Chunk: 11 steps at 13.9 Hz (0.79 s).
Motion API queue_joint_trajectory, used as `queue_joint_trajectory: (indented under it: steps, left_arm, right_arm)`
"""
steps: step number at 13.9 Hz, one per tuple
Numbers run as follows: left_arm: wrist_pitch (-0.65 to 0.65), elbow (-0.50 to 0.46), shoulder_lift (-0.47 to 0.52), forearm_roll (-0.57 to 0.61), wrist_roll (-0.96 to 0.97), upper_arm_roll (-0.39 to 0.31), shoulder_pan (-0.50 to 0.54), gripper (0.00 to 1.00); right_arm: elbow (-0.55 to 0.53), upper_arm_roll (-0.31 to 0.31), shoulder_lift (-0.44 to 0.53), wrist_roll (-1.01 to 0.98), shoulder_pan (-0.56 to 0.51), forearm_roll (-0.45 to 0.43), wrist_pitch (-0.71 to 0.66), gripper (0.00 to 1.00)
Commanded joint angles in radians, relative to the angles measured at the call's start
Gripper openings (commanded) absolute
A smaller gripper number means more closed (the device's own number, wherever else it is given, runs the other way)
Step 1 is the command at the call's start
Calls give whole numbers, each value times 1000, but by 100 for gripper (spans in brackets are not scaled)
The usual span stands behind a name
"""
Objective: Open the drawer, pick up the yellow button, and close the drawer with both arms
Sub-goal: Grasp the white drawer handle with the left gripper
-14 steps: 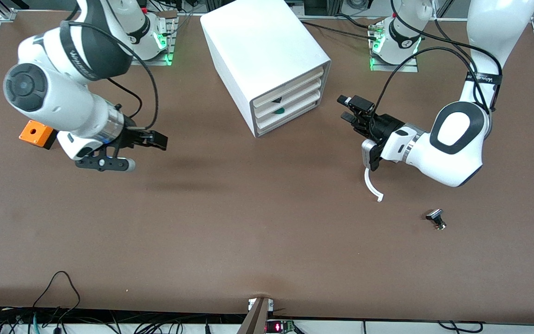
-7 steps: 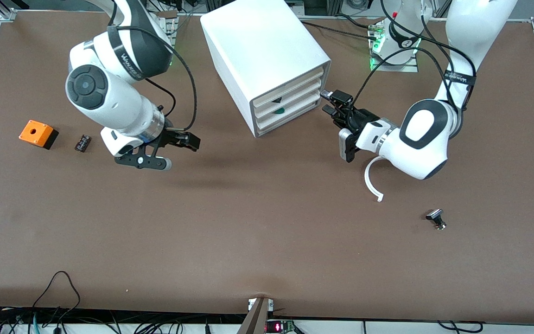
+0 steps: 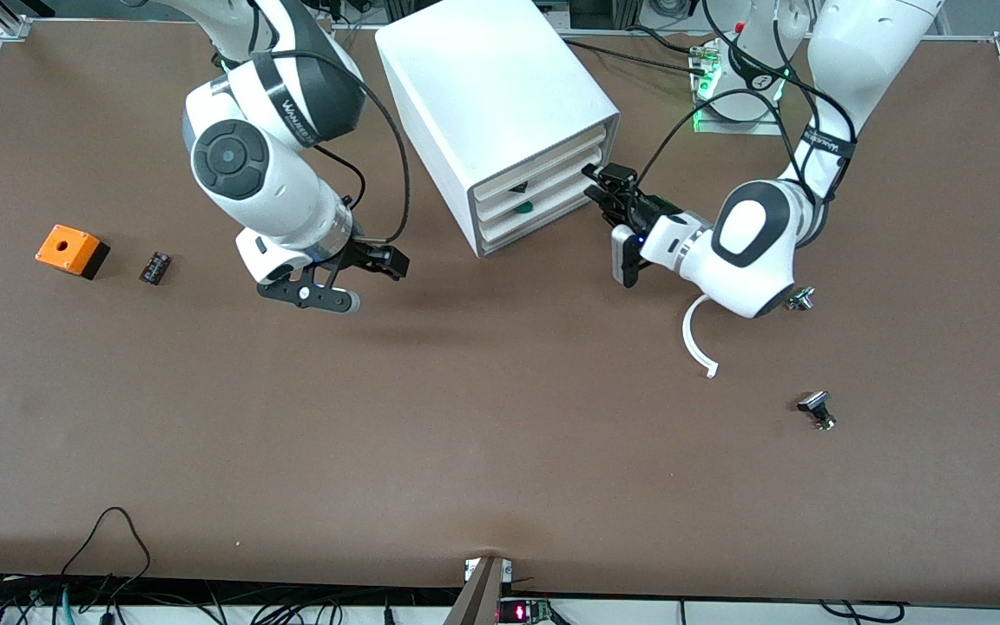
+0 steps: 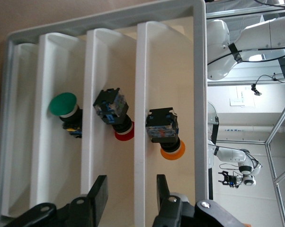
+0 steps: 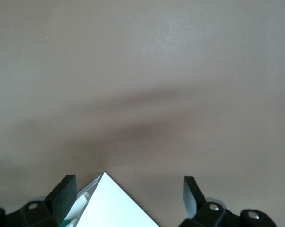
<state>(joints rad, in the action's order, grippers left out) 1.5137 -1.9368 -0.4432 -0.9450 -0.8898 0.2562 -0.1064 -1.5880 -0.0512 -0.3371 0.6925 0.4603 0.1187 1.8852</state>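
The white drawer cabinet (image 3: 483, 78) stands mid-table near the arms' bases, its drawers pushed in. In the left wrist view the button (image 4: 165, 135), orange-capped with a blue-and-black body, lies in the top drawer (image 4: 180, 71). A red-capped button (image 4: 115, 113) and a green-capped one (image 4: 65, 109) lie in the drawers below. My left gripper (image 3: 597, 184) is open and empty just in front of the drawer fronts, and it also shows in its own wrist view (image 4: 130, 194). My right gripper (image 3: 396, 263) is open and empty over the table beside the cabinet; its wrist view (image 5: 128, 191) shows a cabinet corner (image 5: 114, 208).
An orange cube with a hole (image 3: 70, 249) and a small black part (image 3: 155, 266) lie toward the right arm's end. A white curved strip (image 3: 696, 343), a black-capped silver-stemmed part (image 3: 816, 409) and another small part (image 3: 799, 299) lie toward the left arm's end.
Both arms have moved toward the cabinet. The left gripper has come up to the drawer fronts. The right gripper has moved away from the orange cube toward the cabinet's side.
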Motion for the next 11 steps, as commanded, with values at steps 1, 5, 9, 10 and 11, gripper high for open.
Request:
queue_joint_trajectory:
  steps: [1,5,9,10,11]
  left_arm:
    - [5,-47,21,-28,-49,23,11,48]
    - [34,-80,24,-28,-80,49,14,47]
    - [56,-88,24,-29,-80,66,10,47]
    - [60,-97,26,-29,-81,74,10,46]
    - [81,-106,27,-29,-80,87,10,44]
  right_arm:
    - [11,7,-3,41,18,-14,5,100]
    - [13,7,-3,64,24,-13,5,100]
    - [26,7,-3,62,24,-11,5,100]
    - [26,7,-3,62,23,-11,5,100]
    - [26,7,-3,62,24,-11,5,100]
